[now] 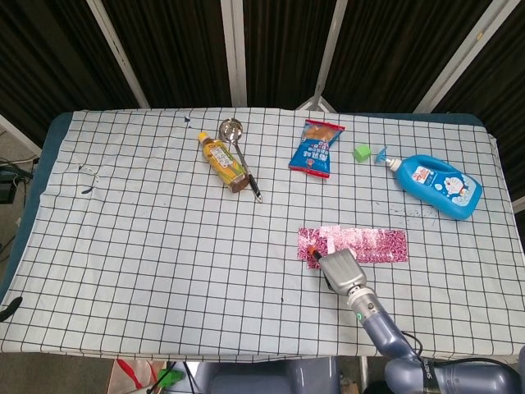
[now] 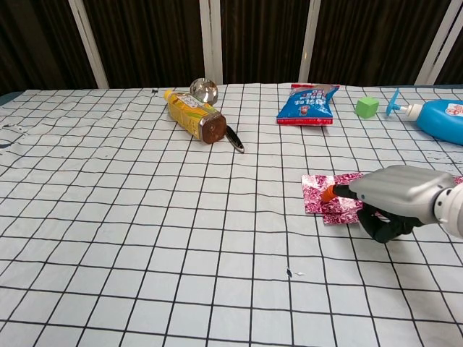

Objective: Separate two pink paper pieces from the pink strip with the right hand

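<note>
One pink strip (image 1: 354,244), one right hand (image 1: 340,268) touching it.

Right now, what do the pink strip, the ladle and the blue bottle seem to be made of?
Pink strip: probably thin paper with a glossy patterned print; it lies flat and catches light.
Ladle: likely polished metal bowl, given the mirror-like shine; its handle looks dark, perhaps plastic.
Blue bottle: apparently smooth opaque plastic, with a printed label and a pump nozzle.
</note>
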You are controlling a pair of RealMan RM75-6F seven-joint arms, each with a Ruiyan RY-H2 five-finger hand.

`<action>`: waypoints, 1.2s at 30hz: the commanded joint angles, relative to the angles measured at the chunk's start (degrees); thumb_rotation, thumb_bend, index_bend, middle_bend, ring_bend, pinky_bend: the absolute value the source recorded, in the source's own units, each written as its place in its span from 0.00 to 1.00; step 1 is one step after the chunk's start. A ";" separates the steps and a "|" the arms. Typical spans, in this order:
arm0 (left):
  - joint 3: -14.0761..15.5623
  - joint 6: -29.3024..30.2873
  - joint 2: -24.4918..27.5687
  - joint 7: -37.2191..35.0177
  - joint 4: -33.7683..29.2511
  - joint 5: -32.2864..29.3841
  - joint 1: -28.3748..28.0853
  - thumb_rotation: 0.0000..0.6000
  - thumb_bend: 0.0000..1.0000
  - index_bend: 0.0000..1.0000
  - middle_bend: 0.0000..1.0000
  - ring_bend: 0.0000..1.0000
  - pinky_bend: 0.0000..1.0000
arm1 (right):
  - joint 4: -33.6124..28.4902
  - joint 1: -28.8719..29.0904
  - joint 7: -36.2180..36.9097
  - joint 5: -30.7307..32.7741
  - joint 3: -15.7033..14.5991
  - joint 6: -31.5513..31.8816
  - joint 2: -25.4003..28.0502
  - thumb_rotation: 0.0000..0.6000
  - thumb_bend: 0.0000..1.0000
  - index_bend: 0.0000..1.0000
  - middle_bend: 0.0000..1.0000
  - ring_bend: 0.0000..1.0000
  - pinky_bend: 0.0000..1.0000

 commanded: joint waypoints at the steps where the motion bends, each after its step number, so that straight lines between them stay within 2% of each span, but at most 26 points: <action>1: 0.02 -0.05 -0.01 0.07 -0.03 0.01 -0.03 1.00 0.28 0.16 0.03 0.00 0.08 | 0.06 0.35 -0.05 0.27 -0.30 0.17 -0.21 1.00 0.84 0.15 0.85 0.86 0.63; 20: 0.10 -0.28 0.26 -0.75 0.08 0.09 -0.15 1.00 0.28 0.16 0.03 0.00 0.08 | 0.09 4.68 -3.41 4.23 -1.43 2.09 -4.58 1.00 0.84 0.15 0.85 0.86 0.63; 29: 0.15 -0.39 0.54 -1.65 0.28 0.20 -0.19 1.00 0.28 0.16 0.03 0.00 0.08 | -1.12 6.93 -5.54 5.79 -0.86 3.67 -7.10 1.00 0.84 0.15 0.85 0.86 0.63; 36: 0.13 -0.48 0.67 -2.00 0.40 0.11 -0.24 1.00 0.28 0.16 0.03 0.00 0.08 | -3.28 8.08 -6.77 6.54 0.09 6.40 -6.99 1.00 0.84 0.15 0.85 0.86 0.63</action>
